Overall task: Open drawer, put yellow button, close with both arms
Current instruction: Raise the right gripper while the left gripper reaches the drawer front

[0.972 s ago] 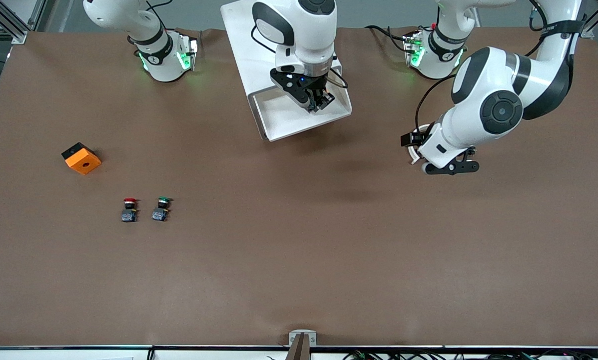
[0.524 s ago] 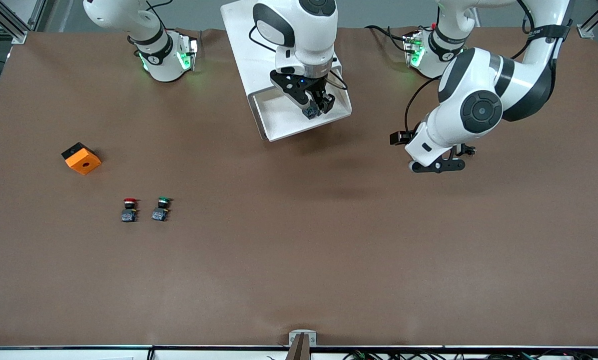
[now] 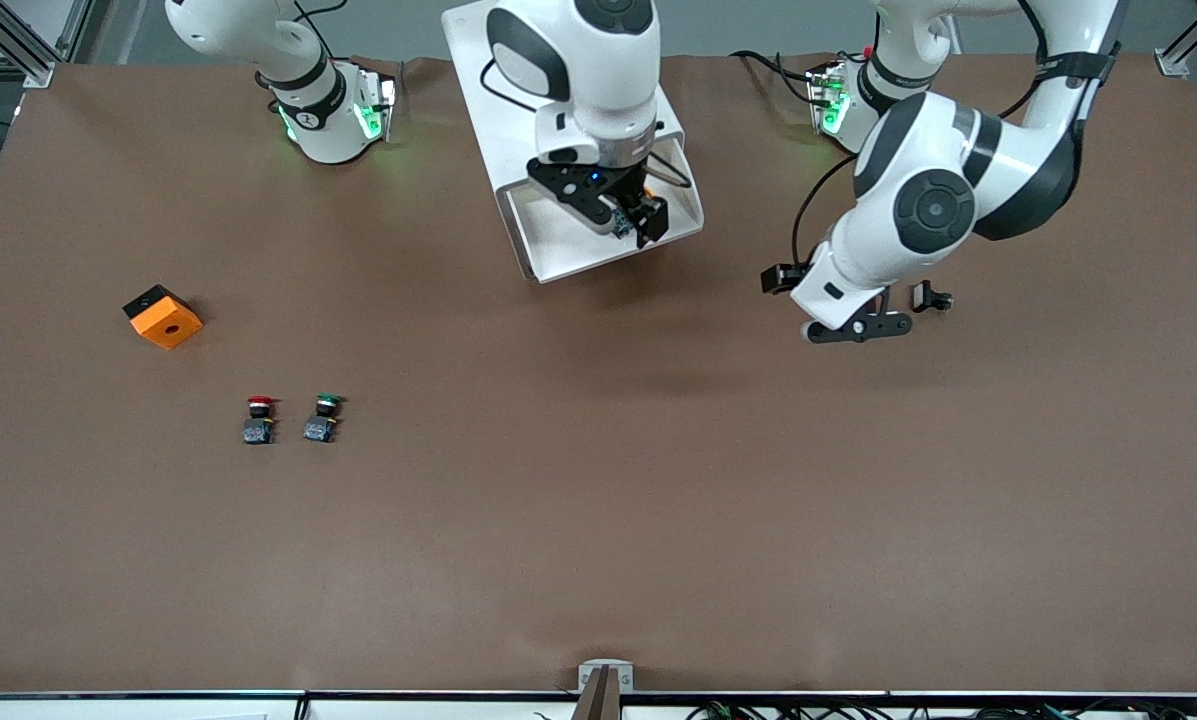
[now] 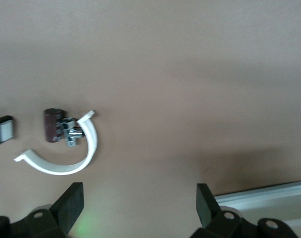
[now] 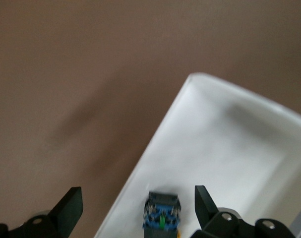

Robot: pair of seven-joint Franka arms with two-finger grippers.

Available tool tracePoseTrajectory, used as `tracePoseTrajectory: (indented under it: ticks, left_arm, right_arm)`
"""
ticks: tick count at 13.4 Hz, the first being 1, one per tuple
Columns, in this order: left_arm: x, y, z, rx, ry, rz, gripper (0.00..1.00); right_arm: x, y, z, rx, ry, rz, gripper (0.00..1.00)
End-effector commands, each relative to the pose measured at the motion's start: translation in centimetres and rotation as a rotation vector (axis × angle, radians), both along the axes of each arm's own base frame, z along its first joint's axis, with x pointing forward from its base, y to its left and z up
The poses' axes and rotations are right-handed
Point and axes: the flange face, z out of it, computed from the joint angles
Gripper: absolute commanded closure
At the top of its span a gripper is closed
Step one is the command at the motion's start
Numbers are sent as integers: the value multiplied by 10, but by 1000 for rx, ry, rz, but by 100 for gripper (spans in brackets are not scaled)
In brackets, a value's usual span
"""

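Note:
The white cabinet (image 3: 483, 70) stands between the arm bases, and its top drawer (image 3: 558, 235) is pulled open. My right gripper (image 3: 634, 222) hangs low over the open drawer, with its fingers spread. In the right wrist view the yellow button (image 5: 162, 214) lies on the drawer floor (image 5: 229, 148) between the fingers of the right gripper (image 5: 138, 210), touching neither. Only its blue-and-black body and a sliver of yellow-orange show. My left gripper (image 3: 858, 332) is open and empty over bare table, toward the left arm's end from the drawer. It also shows in the left wrist view (image 4: 139, 208).
A red-capped button (image 3: 258, 420), a green-capped button (image 3: 323, 418) and an orange block (image 3: 163, 315) lie toward the right arm's end. Below the left gripper lie a white curved clip (image 4: 66, 161), a dark brown part (image 4: 53, 125) and a small grey piece (image 4: 4, 129).
The right gripper let go of the yellow button over the drawer and rose a little, and the button now lies in the drawer. The left arm moved closer to the cabinet.

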Motion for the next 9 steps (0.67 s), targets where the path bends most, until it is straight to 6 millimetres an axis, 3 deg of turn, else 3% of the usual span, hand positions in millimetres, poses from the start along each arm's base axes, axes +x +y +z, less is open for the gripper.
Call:
tracePoseTrajectory:
  ticks: [1, 5, 9]
  left_arm:
    - [-11, -28, -4, -15, -33, 50, 0]
    - [-33, -77, -5, -39, -59, 94, 0]
    - [-55, -114, -13, -48, -55, 80, 0]
  right_arm:
    - [38, -37, 28, -29, 34, 107, 0]
    - [101, -136, 67, -41, 77, 301, 0]
    - [137, -239, 101, -35, 120, 447, 0]
